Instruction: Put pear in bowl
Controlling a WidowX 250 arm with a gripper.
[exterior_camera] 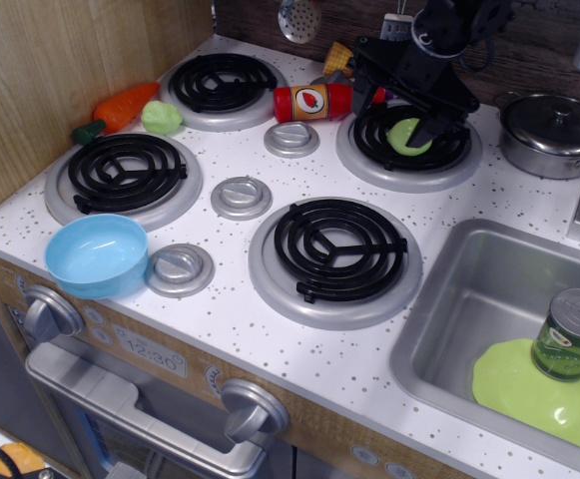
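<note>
pear (405, 137): top hidden by claw (405, 112) | claw: grip unclear | plate (529, 391): edge-cropped

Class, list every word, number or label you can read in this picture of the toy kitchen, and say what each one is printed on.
"12:30": clock display on the oven's front panel, below the blue bowl.
Red sauce bottle: a picture label with no readable words.
Green can in the sink: label too blurred to read.
Nothing else carries text.
</note>
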